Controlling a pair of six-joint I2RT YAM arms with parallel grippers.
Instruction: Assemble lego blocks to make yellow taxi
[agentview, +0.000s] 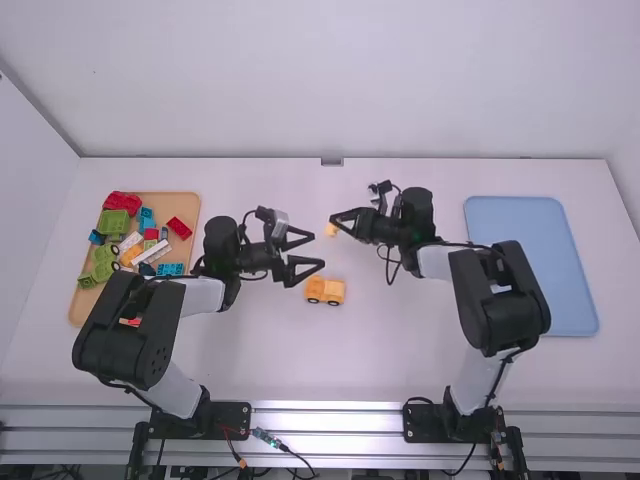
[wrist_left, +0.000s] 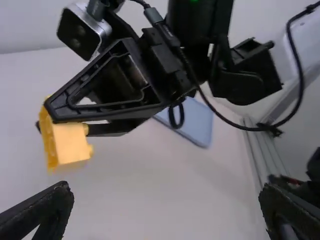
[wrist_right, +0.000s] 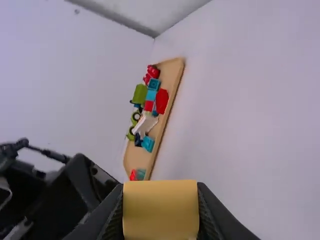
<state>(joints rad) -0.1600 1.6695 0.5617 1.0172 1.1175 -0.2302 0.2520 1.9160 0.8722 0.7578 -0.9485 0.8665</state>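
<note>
Left end effector (agentview: 319, 250): spread. Right end effector (agentview: 337, 221): pinching yellow block (wrist_right: 160, 210). Yellow vehicle (agentview: 325, 290): upright on worktop (agentview: 400, 345). Brace vehicle; align block squarely above; press straight down, avoiding tilt.

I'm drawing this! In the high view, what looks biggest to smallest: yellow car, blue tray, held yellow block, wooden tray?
1. Blue tray and wooden tray: too alike to rank
2. Yellow car
3. Yellow block in the right gripper
</note>
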